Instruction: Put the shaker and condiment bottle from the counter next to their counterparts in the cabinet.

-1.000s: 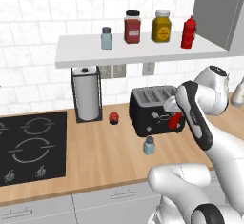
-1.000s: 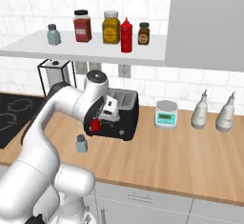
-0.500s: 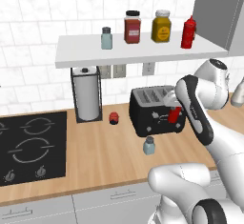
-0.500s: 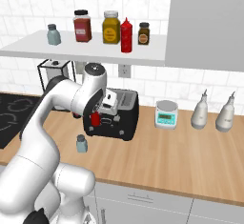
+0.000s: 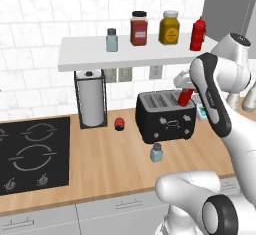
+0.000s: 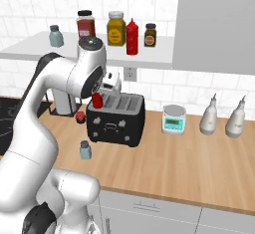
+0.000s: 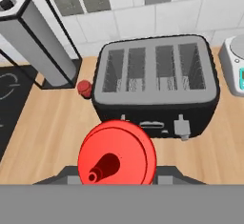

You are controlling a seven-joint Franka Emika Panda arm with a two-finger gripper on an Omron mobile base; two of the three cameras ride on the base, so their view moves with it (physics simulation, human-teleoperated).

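Note:
My gripper [image 5: 184,95] is shut on the red condiment bottle [image 5: 185,97] and holds it in the air over the toaster's right front corner. In the right base view the gripper [image 6: 99,96] carries the bottle [image 6: 97,100] just above the toaster's left end. The hand view looks down on the bottle's nozzle and round shoulder [image 7: 117,154]. The pale shaker [image 5: 156,152] [image 6: 85,150] stands on the counter [image 5: 110,169] in front of the toaster. On the cabinet shelf [image 5: 125,56] stand the matching shaker [image 5: 111,40] [image 6: 56,36] and the matching red bottle [image 5: 198,34] [image 6: 131,37].
A black toaster [image 5: 166,115] [image 7: 155,82] sits under the held bottle. A paper towel holder [image 5: 91,99], a small red knob-like object [image 5: 119,124] and the cooktop [image 5: 30,154] lie to the left. A scale [image 6: 174,118] and two pale bottles [image 6: 208,114] stand to the right. Jars [image 5: 139,28] [image 5: 169,27] share the shelf beside the grey door [image 6: 214,24].
The gripper has risen with the red bottle from in front of the toaster to above its top. The shaker on the counter has stayed put.

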